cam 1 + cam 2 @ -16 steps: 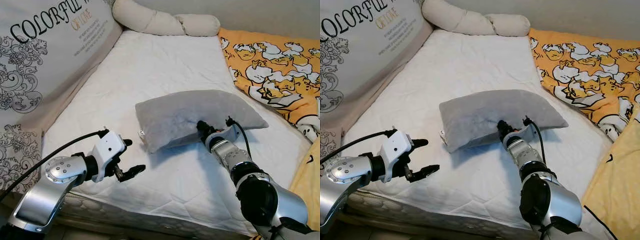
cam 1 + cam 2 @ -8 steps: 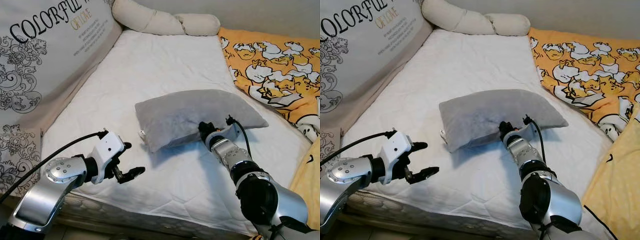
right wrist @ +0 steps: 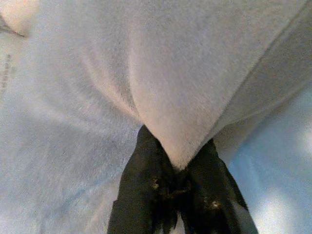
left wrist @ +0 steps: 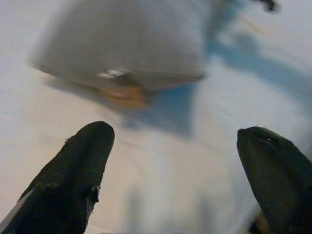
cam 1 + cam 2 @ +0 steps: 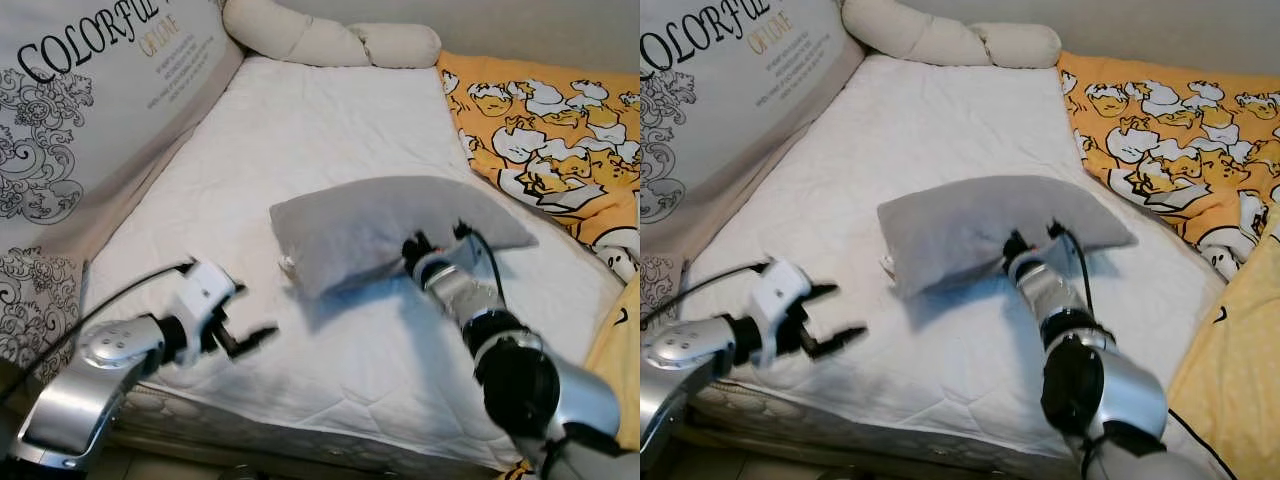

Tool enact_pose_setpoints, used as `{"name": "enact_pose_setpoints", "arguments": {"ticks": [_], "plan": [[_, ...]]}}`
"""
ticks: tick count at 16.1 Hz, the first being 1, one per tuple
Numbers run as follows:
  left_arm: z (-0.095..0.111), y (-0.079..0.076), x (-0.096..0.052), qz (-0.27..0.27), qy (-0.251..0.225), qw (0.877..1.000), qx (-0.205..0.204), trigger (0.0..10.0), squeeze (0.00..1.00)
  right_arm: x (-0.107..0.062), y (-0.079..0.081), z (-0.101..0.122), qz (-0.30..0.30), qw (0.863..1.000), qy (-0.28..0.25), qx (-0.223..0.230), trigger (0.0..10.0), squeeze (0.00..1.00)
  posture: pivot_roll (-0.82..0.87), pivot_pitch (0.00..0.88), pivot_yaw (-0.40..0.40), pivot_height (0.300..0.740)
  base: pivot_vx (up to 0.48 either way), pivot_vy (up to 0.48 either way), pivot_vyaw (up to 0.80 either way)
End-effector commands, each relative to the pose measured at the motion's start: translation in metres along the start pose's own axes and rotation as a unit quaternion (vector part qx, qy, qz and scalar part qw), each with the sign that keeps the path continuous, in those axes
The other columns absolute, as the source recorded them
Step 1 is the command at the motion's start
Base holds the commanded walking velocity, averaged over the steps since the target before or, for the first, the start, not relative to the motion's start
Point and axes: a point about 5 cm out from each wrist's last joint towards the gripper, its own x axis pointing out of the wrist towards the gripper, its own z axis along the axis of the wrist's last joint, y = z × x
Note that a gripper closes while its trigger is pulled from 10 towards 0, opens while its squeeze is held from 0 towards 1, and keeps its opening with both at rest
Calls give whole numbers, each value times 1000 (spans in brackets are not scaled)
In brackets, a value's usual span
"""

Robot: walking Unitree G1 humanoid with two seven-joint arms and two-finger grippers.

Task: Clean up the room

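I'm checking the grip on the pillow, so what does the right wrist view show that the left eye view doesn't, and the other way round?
Right wrist view: the right gripper up close, its two black fingers pinching a fold of the gray pillow.

Left eye view: the white mattress, the orange blanket, the printed cushion, the cream bolster, and the left gripper open over the mattress's near edge.

Both: the pillow held by the right gripper.

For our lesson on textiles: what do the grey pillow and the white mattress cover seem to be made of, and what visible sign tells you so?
Grey pillow: soft, matte, plush-looking fabric over a yielding filling; it bunches into folds where the right gripper pinches it.
White mattress cover: probably quilted cotton or polyester, matte; faint stitched lines and shallow puckers show.
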Motion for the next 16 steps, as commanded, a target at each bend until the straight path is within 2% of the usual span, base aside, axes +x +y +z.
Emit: {"name": "enact_pose_setpoints", "arguments": {"ticks": [1, 2, 3, 5, 6, 7, 8, 9, 11, 13, 14, 15, 16], "plan": [[8, 15, -6, 67, -26, 997, 4, 10000, 0, 1, 21, 15, 32, 999, -14, -20, 0, 0, 43, 0, -23, 740, 0, 0, 0], [10, 21, -7, 90, -33, 995, 3, 10000, 0, 1, 28, 16, 44, 999, -12, -28, 0, 0, 44, 0, -25, 740, 0, 0, 0], [14, 30, -9, 124, -45, 991, -1, 10000, 0, 2, 41, 19, 68, 997, -8, -41, 0, 0, 46, 0, -27, 740, 0, 0, 0], [19, 43, -11, 169, -63, 984, -4, 10000, 0, 0, 78, 22, 141, 987, 6, -72, 0, 0, 46, 0, -28, 740, 0, 0, 0], [24, 50, -12, 201, -78, 977, -3, 10000, 0, -2, 98, 21, 186, 979, 17, -88, 0, 0, 41, 0, -26, 740, 0, 0, 0], [27, 54, -13, 216, -87, 972, -9, 10000, 0, -4, 108, 21, 210, 973, 24, -94, 0, 0, 41, 0, -26, 740, 0, 0, 0], [31, 64, -15, 250, -99, 963, -16, 10000, 0, -10, 134, 23, 267, 959, 40, -87, 0, 0, 37, 0, -23, 740, 0, 0, 0], [32, 67, -16, 260, -102, 960, -18, 10000, 0, -13, 142, 24, 287, 953, 46, -82, 0, 0, 37, 0, -23, 740, 0, 0, 0], [32, 77, -22, 288, -101, 952, -16, 10000, 0, -25, 168, 33, 353, 931, 70, -66, 0, 0, 32, 0, -20, 740, 0, 0, 0], [29, 84, -27, 310, -98, 945, -20, 10000, 0, -40, 180, 49, 423, 900, 96, -35, 0, 0, 31, 0, -19, 740, 0, 0, 0], [28, 87, -30, 324, -99, 941, -23, 10000, 0, -48, 174, 56, 456, 882, 114, -43, 0, 0, 19, 0, -6, 740, 0, 0, 0], [28, 91, -32, 339, -103, 935, -28, 10000, 0, -54, 157, 59, 482, 864, 129, -67, 0, 0, 15, 0, -2, 740, 0, 0, 0], [27, 94, -34, 350, -104, 930, -30, 10000, 0, -61, 139, 62, 509, 847, 138, -70, 0, 0, 15, 0, -1, 740, 0, 0, 0]]}}
